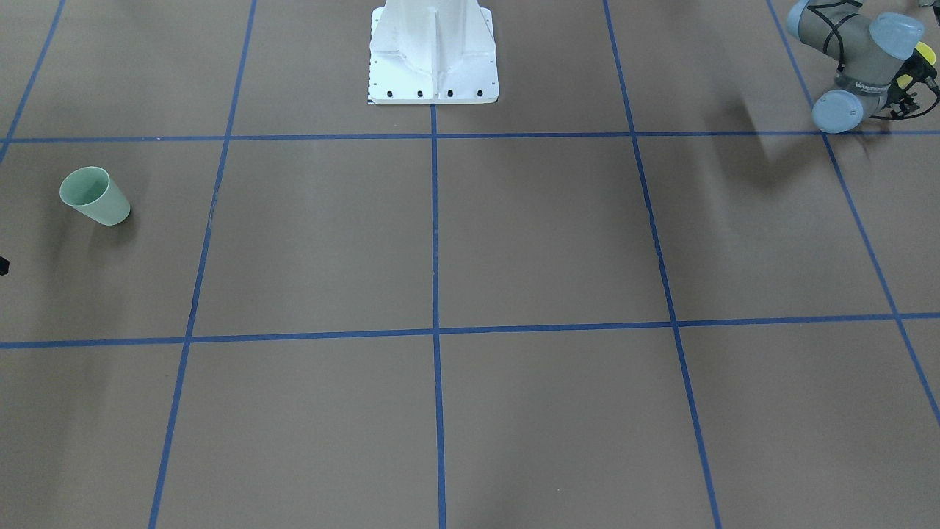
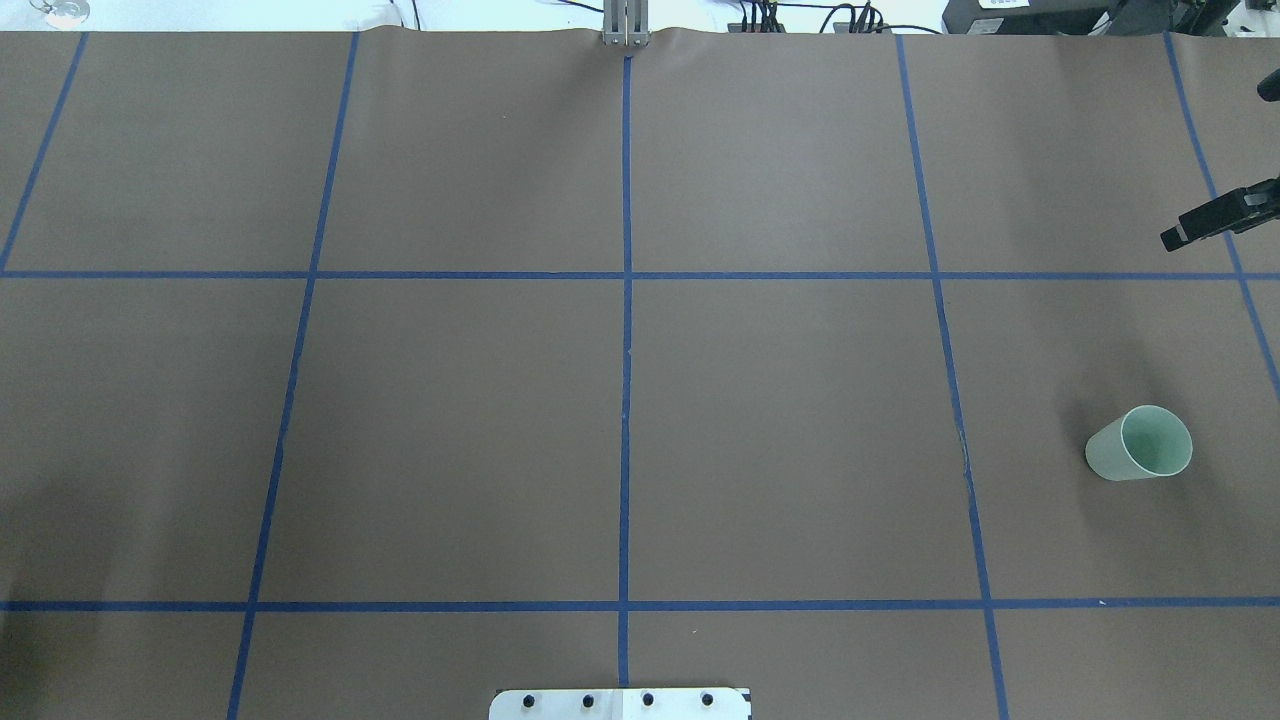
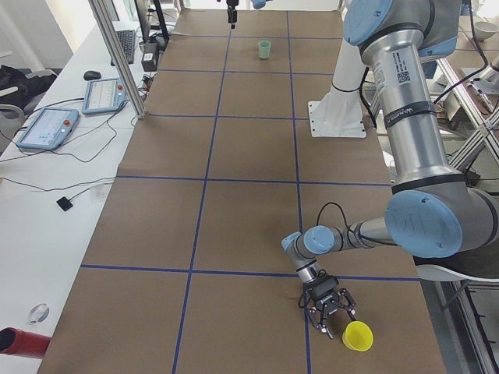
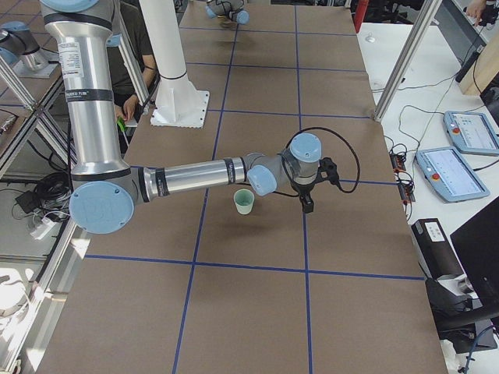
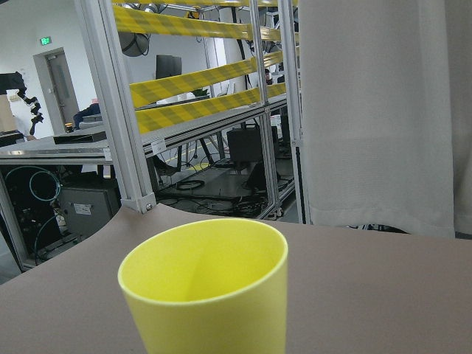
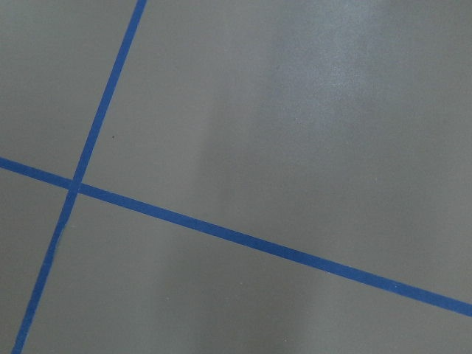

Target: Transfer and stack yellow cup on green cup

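The yellow cup [image 3: 358,336] stands upright near the table's corner on my left side. It fills the left wrist view [image 5: 206,287] and only its rim shows in the front-facing view [image 1: 927,53]. My left gripper [image 3: 334,319] is low beside it with its fingers spread, apart from the cup and holding nothing. The green cup [image 2: 1140,443] stands upright on my right side and also shows in the front-facing view [image 1: 95,195] and the right-side view [image 4: 244,202]. My right gripper [image 2: 1172,238] hovers beyond the green cup, apart from it, wide open and empty.
The white robot base [image 1: 433,59] stands at the table's middle edge. Blue tape lines [image 6: 243,236] grid the brown table. Tablets and cables lie on the side bench [image 3: 48,128]. A person [image 4: 129,54] sits behind my right arm.
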